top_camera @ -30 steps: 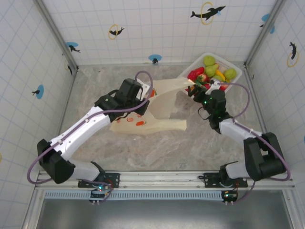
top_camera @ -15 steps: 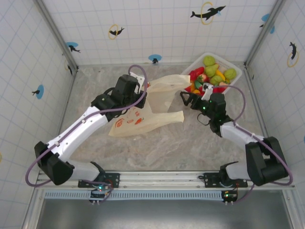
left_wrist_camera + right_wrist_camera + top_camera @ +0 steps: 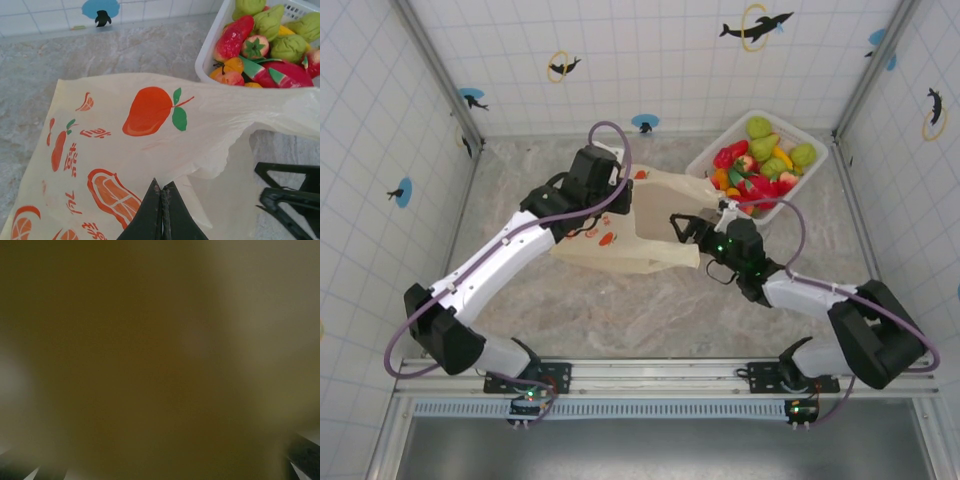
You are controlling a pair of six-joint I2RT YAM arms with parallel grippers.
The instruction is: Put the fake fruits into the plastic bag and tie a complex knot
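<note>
The cream-yellow plastic bag [image 3: 610,245] with orange fruit prints lies mid-table, its mouth toward the right. My left gripper [image 3: 630,200] is shut on the bag's upper film [image 3: 150,125], pinching it at the jaw tips [image 3: 162,189] and holding the mouth up. My right gripper [image 3: 686,228] stands open at the bag's mouth, its dark fingers [image 3: 287,197] beside the raised film. In the right wrist view the bag film [image 3: 150,355] is a close yellow-brown blur, with nothing seen between the fingertips [image 3: 304,460]. The fake fruits [image 3: 760,165], red, green and orange, lie in the basket [image 3: 260,37].
The white lattice basket [image 3: 702,158] stands at the back right, just beyond the bag's mouth, its rim [image 3: 206,56] close to the bag's edge. Tiled walls close the table on three sides. Bare marble lies in front of the bag.
My right gripper has swung left from the basket to the bag's mouth, staying open. The left gripper kept its pinch and shifted the raised bag edge slightly.
</note>
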